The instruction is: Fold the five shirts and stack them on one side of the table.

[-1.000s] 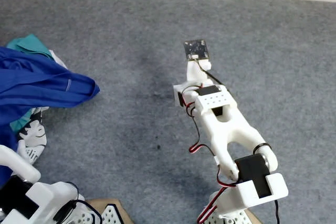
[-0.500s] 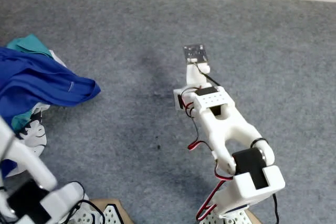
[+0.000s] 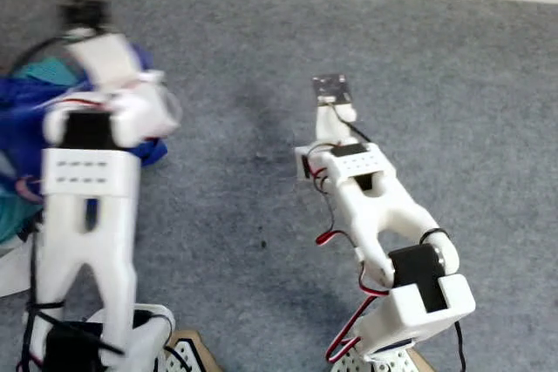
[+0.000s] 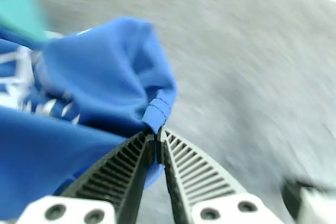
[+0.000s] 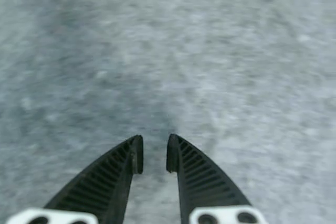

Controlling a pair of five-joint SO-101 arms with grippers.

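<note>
We see the left gripper (image 4: 157,134) pinched shut on the blue shirt (image 4: 94,77), at its hem, upper left of the high view; the right gripper (image 5: 154,148), slightly parted, holds nothing. Judged step: picking up; next, spreading it flat on the counter (image 5: 220,45).

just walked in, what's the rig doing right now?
The left gripper is shut on the hem of the blue shirt, which lies on top of a crumpled heap at the left edge of the table, with a teal shirt under it. The right gripper hangs over bare grey table, slightly open and holding nothing. The heap is not yet folded.
</note>
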